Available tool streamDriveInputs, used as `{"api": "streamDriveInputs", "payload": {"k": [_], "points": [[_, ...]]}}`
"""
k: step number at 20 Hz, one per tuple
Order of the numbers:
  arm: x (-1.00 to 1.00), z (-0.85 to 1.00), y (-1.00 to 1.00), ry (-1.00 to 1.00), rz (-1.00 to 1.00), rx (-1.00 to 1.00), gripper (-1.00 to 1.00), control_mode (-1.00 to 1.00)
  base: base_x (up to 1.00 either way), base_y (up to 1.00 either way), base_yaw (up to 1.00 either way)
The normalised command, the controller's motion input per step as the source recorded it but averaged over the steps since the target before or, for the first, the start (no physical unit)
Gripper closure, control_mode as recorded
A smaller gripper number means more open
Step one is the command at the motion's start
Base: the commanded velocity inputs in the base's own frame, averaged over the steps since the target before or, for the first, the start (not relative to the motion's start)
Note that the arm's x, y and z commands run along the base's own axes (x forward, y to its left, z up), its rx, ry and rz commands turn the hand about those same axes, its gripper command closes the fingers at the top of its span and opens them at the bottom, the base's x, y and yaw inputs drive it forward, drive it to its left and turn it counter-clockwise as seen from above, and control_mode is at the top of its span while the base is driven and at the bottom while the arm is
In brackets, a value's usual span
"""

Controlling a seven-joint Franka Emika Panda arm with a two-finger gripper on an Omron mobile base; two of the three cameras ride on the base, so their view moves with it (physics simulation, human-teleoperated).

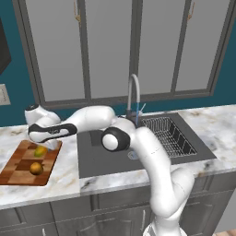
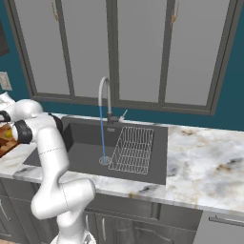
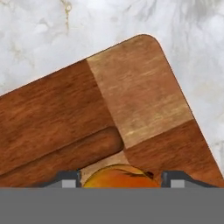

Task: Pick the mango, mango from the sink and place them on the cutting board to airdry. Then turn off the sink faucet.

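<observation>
Both mangos sit on the cutting board: yellow-green mango under the hand, orange mango toward 6 o'clock. Small, smooth, rollable; best pinched across the middle. Hand view shows fingertips flanking the fruit, clamped or freed: cannot tell. Right base view shows faucet running.

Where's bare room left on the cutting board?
The cutting board is bare along its left side and at the rounded corner ahead of the end effector. Its right side is crowded: yellow-green mango under the end effector, orange-brown mango near the front.
</observation>
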Motion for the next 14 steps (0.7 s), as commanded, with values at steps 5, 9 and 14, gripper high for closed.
{"api": "streamDriveInputs", "payload": {"k": [5,9,14], "points": [[-0.01,0.21,0.0,0.02,-0.03,0.01,-1.0,-1.0,0.0,0.0,0.0],[-0.07,0.44,0.0,0.0,0.0,0.0,-1.0,-1.0,0.0,0.0,0.0],[-0.17,0.36,-0.05,0.0,0.0,0.0,-1.0,-1.0,0.0,0.0,0.0]]}}
